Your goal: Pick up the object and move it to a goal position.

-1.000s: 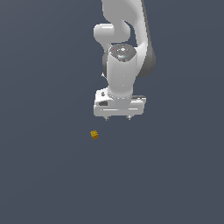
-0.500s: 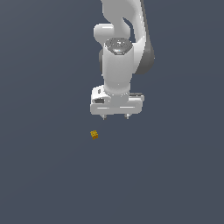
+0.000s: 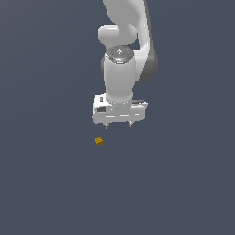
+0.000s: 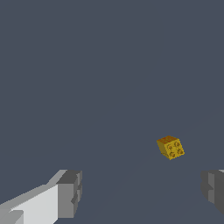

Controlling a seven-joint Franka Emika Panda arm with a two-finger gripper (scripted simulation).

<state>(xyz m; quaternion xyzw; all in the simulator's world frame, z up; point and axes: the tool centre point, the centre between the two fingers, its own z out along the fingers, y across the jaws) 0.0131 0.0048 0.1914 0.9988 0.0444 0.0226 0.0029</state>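
Now the gripper (image 3: pixel 118 124) hangs with its jaws spread wide, holding nothing, touching nothing; the yellow-orange cube (image 3: pixel 98 141) sits apart, toward the exterior view's left.

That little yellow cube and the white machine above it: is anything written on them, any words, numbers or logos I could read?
None readable.
Yellow cube: only faint darker round marks, no letters or digits.
White arm and its tool: plain, no label or brand visible.
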